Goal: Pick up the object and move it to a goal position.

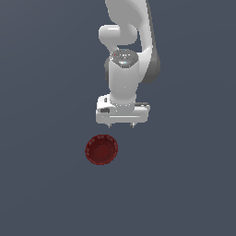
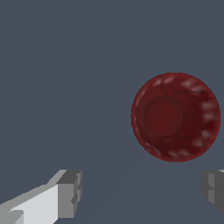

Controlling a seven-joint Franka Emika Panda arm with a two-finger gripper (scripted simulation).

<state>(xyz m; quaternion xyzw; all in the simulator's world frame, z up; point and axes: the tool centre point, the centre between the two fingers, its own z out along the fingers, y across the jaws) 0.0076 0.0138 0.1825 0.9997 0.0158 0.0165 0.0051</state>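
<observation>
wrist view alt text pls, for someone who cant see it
A small dark red round bowl with a shallow hollow lies on a plain grey-blue surface, seen from above. The open gripper shows two grey fingertips spread wide, empty, with the bowl off to one side of the gap.

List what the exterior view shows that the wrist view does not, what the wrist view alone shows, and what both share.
Only the exterior view shows the white arm reaching down over the scene and the whole gripper from outside, hanging apart from the bowl, which lies toward the exterior view's left of it.

Only the wrist view shows the bowl's shallow hollow and thin rim close up, and the grey fingertips spread wide with nothing between them.

Both show the dark red bowl on the plain grey surface, untouched, and the gripper open.
</observation>
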